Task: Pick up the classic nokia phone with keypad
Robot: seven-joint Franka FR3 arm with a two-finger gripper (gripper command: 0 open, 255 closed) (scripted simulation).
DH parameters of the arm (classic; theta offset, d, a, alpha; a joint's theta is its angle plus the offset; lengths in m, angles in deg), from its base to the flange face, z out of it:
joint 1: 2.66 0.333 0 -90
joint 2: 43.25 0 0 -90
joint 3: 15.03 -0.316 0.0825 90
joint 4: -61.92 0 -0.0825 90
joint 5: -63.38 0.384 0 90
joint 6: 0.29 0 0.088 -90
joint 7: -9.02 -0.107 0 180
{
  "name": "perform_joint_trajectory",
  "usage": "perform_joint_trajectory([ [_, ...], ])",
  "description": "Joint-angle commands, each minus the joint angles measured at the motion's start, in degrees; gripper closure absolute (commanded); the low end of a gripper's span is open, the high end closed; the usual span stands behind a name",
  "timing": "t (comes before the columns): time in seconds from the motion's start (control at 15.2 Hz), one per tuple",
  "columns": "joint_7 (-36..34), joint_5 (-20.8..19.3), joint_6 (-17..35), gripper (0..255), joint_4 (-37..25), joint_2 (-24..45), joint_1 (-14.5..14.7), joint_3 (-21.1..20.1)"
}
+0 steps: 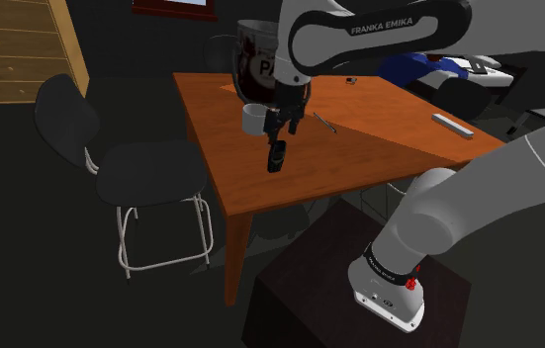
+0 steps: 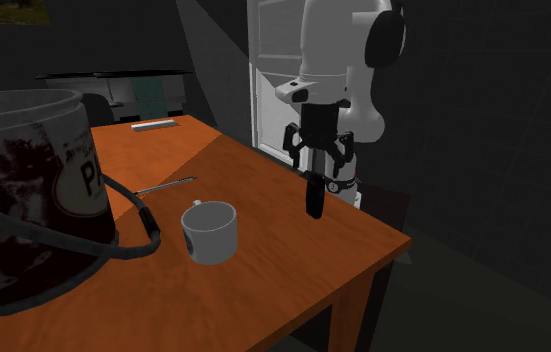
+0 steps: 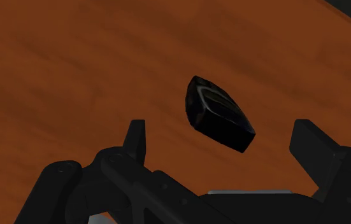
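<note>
My gripper (image 3: 222,135) is spread: fingers (image 3: 136,137) stand apart with the phone (image 3: 215,111) between them, and bare table (image 3: 72,76) shows on both sides of it, so no contact that I can see. The wrist view gives me the phone end-on, dark and glossy, with no keypad legible. The shoulder view has the gripper (image 1: 279,129) pointing down with the phone (image 1: 277,156) upright just under the fingertips, near the table edge facing my base. The second exterior view shows the same thing: phone (image 2: 314,195) vertical below the fingers, over the table's near corner region. Can't tell whether its lower end rests on the wood or is off it, and its top end merges with the black fingers in both outside views. The mug (image 2: 210,232) is near, on the bucket side. The bucket (image 2: 33,190) is cut off by the second exterior view's left edge, with lettering reading only "PA"; in the shoulder view my arm hides part of it. A thin rod (image 2: 166,185) lies beyond the mug, too small to identify. A grey bar (image 2: 153,125) sits at the far end of the table. The stand (image 1: 339,287) is cut off at the shoulder view's bottom edge.
</note>
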Motion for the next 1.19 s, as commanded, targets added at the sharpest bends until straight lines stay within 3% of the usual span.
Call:
perform_joint_trajectory([
  [0.0,-0.59,0.35,1.72,0,0.49,1.25,0.2,-0.38],
  [0.46,-0.68,0.37,6.33,0,3.78,2.57,0.21,-0.54],
  [0.53,-0.71,0.37,6.25,255,3.68,2.6,0.23,-0.57],
  [1.12,-0.67,0.37,6.33,255,3.78,2.57,0.21,-0.55],
])
